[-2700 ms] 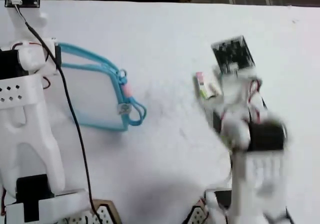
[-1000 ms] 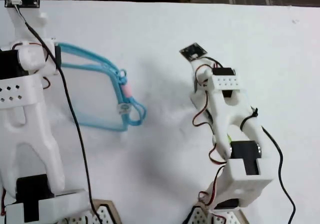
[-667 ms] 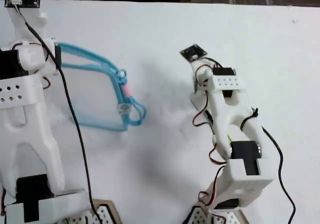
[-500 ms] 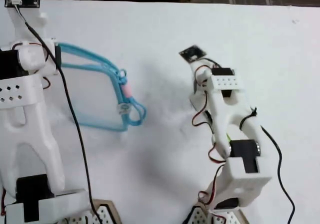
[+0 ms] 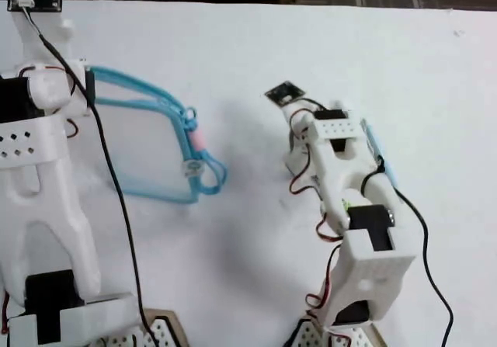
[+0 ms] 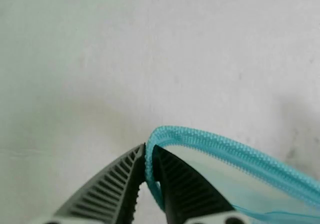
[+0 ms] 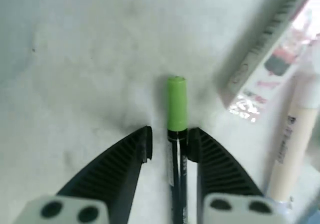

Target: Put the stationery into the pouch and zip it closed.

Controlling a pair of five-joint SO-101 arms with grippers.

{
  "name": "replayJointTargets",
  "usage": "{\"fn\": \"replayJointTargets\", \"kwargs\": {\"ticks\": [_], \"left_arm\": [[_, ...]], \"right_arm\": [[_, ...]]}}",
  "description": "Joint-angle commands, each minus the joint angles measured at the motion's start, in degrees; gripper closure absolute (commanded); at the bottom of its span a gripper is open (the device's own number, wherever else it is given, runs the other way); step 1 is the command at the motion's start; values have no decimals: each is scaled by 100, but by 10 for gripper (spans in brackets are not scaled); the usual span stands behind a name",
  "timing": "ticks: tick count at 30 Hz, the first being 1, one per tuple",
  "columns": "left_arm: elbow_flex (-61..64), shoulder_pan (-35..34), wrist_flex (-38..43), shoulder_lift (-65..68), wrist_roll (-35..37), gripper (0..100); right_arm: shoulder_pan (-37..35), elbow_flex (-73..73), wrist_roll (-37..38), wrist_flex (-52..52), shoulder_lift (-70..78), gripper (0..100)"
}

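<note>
A clear pouch [image 5: 144,141] with a blue zipper edge lies at the left, its pink zipper pull [image 5: 197,139] on the side facing the table's middle. My left gripper [image 6: 149,150] is shut on the pouch's blue edge [image 6: 225,146] at its far left corner [image 5: 88,81]. My right arm [image 5: 334,168] stands over the stationery at centre right. The right gripper [image 7: 170,134] is open low over the table, its jaws on either side of a black pen with a green cap [image 7: 176,103]; one finger touches it, the other stands a little off.
A white and pink packet [image 7: 265,53] and a cream pen [image 7: 290,144] lie beside the green-capped pen. A light blue pen [image 5: 378,154] lies along the right arm's outer side. Bare white table [image 5: 248,230] separates the pouch from the stationery.
The right arm came down over the stationery, then shifted left, uncovering the light blue pen. The left arm and the pouch kept still.
</note>
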State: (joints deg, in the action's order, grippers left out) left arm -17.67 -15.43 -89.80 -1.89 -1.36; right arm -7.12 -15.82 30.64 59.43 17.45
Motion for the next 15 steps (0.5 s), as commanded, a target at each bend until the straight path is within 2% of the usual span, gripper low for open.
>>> {"fn": "replayJointTargets", "kwargs": {"ticks": [1,6,12,15], "left_arm": [[123,22,-281,620,44,978],[123,22,-281,620,44,978],[123,-4,-281,620,44,978],[123,13,-281,620,44,978]], "right_arm": [[48,79,62,-48,-215,978],[4,70,18,92,-1121,979],[-259,79,0,1077,-3152,981],[-514,88,-571,1200,-4303,981]]}}
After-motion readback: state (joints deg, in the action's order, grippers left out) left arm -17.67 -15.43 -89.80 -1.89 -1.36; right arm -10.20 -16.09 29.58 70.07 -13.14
